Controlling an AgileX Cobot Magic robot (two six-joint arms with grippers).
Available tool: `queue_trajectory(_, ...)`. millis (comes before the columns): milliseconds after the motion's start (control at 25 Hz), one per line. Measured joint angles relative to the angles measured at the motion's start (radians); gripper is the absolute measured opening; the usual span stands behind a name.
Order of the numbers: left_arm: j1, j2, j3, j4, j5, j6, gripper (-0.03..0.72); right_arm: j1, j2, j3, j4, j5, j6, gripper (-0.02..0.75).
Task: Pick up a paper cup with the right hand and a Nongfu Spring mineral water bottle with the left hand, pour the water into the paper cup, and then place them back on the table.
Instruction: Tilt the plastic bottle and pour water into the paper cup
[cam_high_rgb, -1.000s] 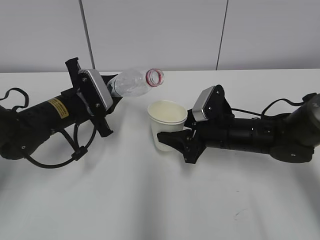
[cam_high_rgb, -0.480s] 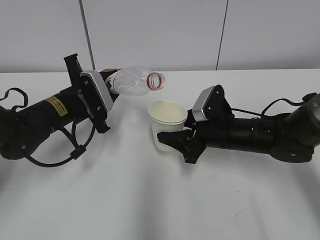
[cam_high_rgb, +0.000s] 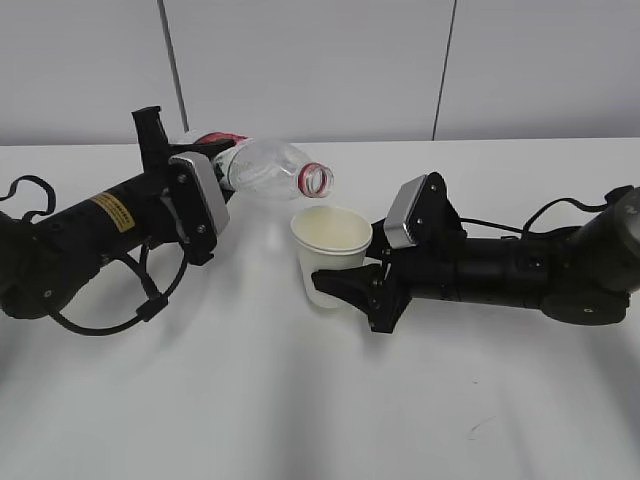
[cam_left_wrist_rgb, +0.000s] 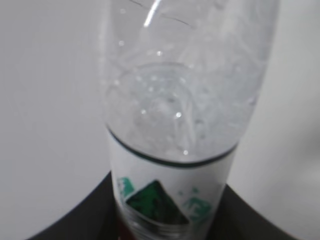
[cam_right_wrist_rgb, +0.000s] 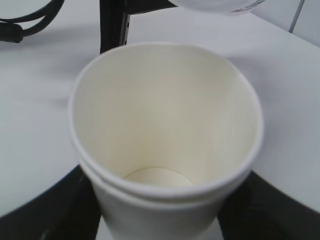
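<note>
My left gripper (cam_high_rgb: 212, 168) is shut on the Nongfu Spring bottle (cam_high_rgb: 268, 166) at its label. The bottle is uncapped and tilted, its red-ringed mouth (cam_high_rgb: 316, 178) pointing down and right, just above the far left rim of the paper cup (cam_high_rgb: 330, 245). My right gripper (cam_high_rgb: 345, 285) is shut on the cup's lower wall and holds it upright. In the left wrist view the bottle (cam_left_wrist_rgb: 185, 100) fills the frame between the black jaws, with droplets inside. In the right wrist view the cup (cam_right_wrist_rgb: 165, 130) looks dry inside. I see no stream of water.
The white table (cam_high_rgb: 300, 400) spreads under both arms. Black cables loop beside the left arm (cam_high_rgb: 95, 320) and behind the right arm (cam_high_rgb: 560, 210). A pale panelled wall (cam_high_rgb: 320, 60) stands behind the table's far edge.
The left gripper has rolled the bottle over, so its mouth has dropped and moved right toward the cup rim. The cup has shifted slightly left under it.
</note>
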Motion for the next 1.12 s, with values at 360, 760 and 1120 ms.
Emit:
queue_trajectory(360,0.0,0.0,0.0,-0.025,-0.002,0.101,0.279,0.0,0.0,0.0,-0.004,0.0,0.0,0.467)
queue_trajectory(760,0.0,0.0,0.0,-0.032,-0.01,0.19,0.279,0.0,0.012,0.0,-0.006,0.014,0.0,0.467)
queue_trajectory(1120,0.0,0.0,0.0,-0.032,-0.012,0.24,0.279,0.0,0.024,0.0,-0.006,0.0,-0.002,0.467)
